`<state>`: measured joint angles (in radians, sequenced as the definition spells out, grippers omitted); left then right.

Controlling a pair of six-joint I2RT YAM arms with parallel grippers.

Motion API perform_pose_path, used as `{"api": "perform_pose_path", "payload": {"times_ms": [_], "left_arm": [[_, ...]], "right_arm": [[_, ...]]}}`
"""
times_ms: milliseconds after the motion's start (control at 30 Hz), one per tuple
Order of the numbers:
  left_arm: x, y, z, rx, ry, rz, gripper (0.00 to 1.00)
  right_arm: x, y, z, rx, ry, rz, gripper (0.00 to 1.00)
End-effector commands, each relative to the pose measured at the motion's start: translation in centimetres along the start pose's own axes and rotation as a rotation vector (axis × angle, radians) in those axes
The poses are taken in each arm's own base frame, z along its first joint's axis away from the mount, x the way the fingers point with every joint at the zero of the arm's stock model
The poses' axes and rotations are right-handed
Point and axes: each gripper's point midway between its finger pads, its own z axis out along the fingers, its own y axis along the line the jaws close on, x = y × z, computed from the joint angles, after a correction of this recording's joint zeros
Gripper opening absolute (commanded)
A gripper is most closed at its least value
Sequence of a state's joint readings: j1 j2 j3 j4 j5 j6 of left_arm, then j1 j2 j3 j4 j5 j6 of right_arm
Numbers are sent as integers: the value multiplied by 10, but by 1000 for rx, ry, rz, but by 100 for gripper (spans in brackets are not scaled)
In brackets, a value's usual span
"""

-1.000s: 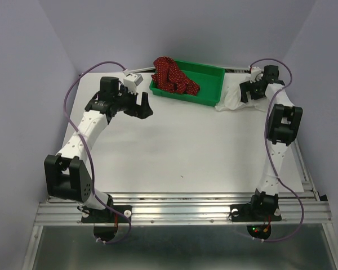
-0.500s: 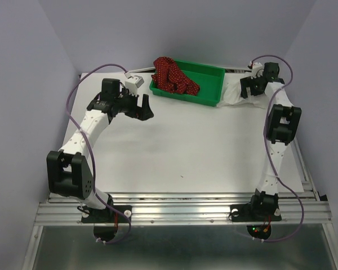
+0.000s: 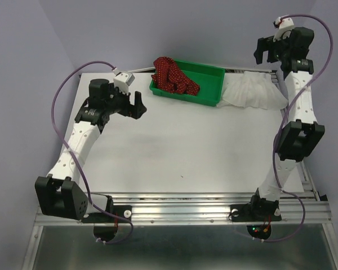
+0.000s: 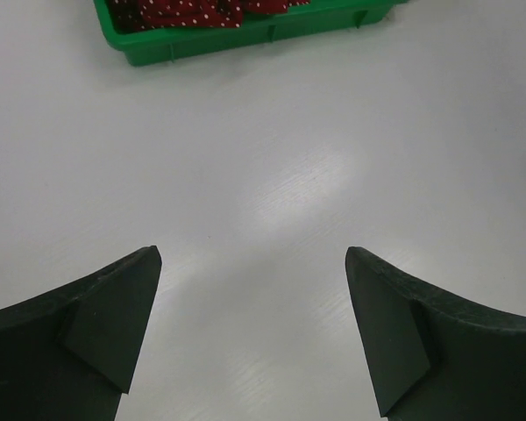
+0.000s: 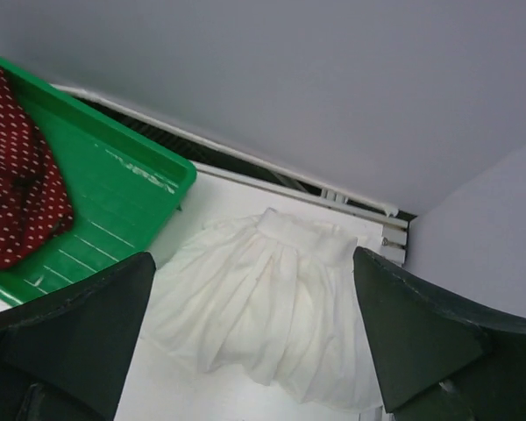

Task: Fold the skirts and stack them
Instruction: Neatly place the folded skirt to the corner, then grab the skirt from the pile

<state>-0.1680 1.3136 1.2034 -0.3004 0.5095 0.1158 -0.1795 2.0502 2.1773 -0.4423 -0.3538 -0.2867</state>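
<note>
Cloth: white skirt pleated, flat beside tray; red dotted skirt bunched inside — left pincer, right pincer wide.

Even soft light; faint tabletop sheen

A flat, white rectangular table with a smooth, faintly glossy top carries two things, both close to its far edge. A shallow green rectangular plastic tray sits there slightly askew, with its long side running roughly along that edge. Just right of the tray, at its right end and touching it or nearly so, a plain white pleated cloth skirt lies spread flat on the tabletop, its waistband towards the far edge and its wider hem fanning towards the near side.
</note>
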Motion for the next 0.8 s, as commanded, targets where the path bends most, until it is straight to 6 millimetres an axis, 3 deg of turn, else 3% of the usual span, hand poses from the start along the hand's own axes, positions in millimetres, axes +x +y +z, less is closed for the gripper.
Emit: {"api": "perform_pose_path", "payload": {"times_ms": [0,200,233,267,333,367,433,567,600,667,700,767], "left_arm": [[-29,6,-11,-55,-104,73,99],[-15,17,1,-69,-5,52,98],[-19,18,-3,-81,-26,71,99],[-9,20,-1,-93,-25,60,98],[-7,19,-7,-106,-65,73,99],[-14,17,-11,-105,-91,87,99],[-6,15,-11,-98,-98,90,99],[4,14,-9,-86,-73,83,99],[6,13,-9,-78,-70,93,99],[6,8,-13,-62,-74,101,99],[7,7,-14,-59,-73,104,99],[11,6,-15,-53,-57,98,98]], "right_arm": [[-22,42,-66,-94,10,21,100],[51,101,-132,-231,186,122,100],[78,116,-148,-237,235,181,100],[84,119,-152,-232,220,188,100],[104,135,-165,-251,223,245,100],[109,139,-168,-259,228,261,100],[117,151,-169,-287,245,313,100],[110,178,-146,-338,196,288,100],[110,196,-130,-358,212,256,100],[103,214,-106,-373,207,232,100],[103,230,-81,-389,226,219,100],[96,244,-53,-399,211,207,100]]}}
